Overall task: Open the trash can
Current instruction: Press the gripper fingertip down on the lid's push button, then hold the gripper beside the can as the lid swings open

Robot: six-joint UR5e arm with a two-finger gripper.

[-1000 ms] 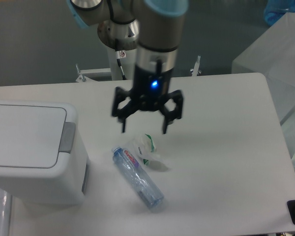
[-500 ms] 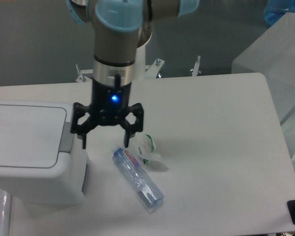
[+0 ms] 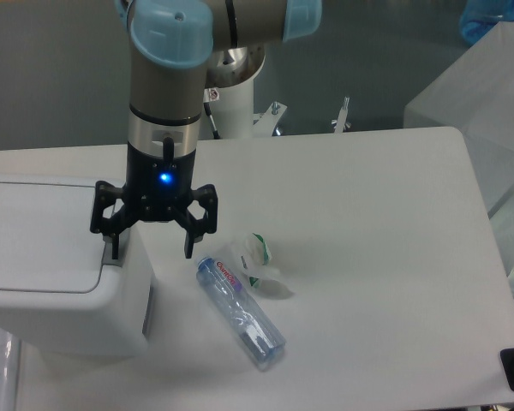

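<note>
The trash can (image 3: 43, 257) is a large white boxy bin at the left edge of the table, its flat lid down. Its grey push tab sits on the right rim, mostly hidden behind my gripper's left finger. My gripper (image 3: 152, 250) hangs open right above the bin's right edge, fingers pointing down. One fingertip (image 3: 114, 251) is over the tab area and the other hangs over the table just right of the bin. Nothing is between the fingers.
A clear plastic bottle (image 3: 240, 312) lies on its side on the table right of the bin. A crumpled white wrapper (image 3: 255, 259) with green print lies beside it. A translucent white box (image 3: 488, 94) stands at the far right.
The arm has swept left across the table, from above the wrapper to over the bin's right edge. The gripper stayed open; the bottle and wrapper have not moved.
</note>
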